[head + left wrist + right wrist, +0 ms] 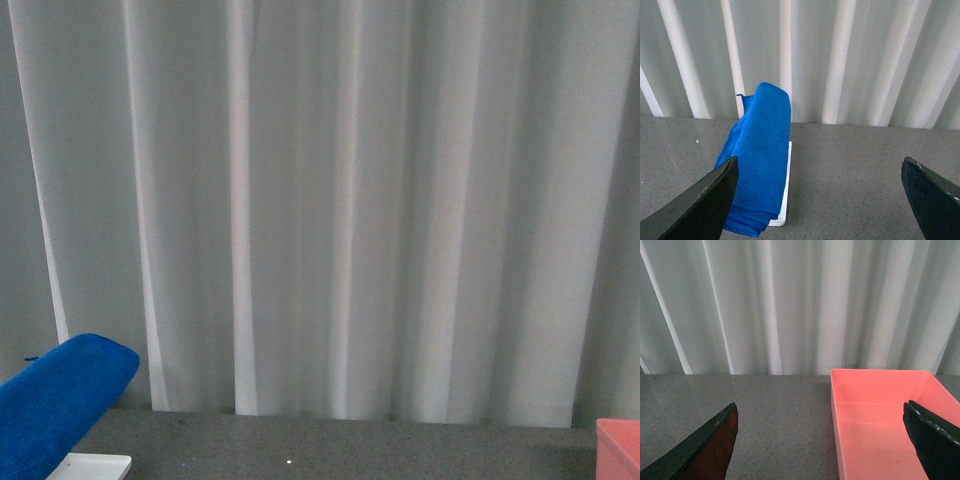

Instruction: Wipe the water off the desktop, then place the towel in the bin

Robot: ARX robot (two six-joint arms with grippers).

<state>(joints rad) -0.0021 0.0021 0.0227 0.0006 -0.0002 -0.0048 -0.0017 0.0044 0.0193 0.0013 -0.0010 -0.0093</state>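
Left wrist view shows the towel (760, 150) not yet grabbed, left gripper (820, 161) and right gripper (820, 404) spread wide and empty, so grabbing it comes first.

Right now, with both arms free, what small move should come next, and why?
Probably ease the left gripper forward and down onto the towel. The towel hangs draped over the white tray, untouched, straight ahead of the left gripper, whose jaws stand wide open and hold nothing. The right gripper, also open, faces the bin, empty where it shows, so wiping has likely not begun.
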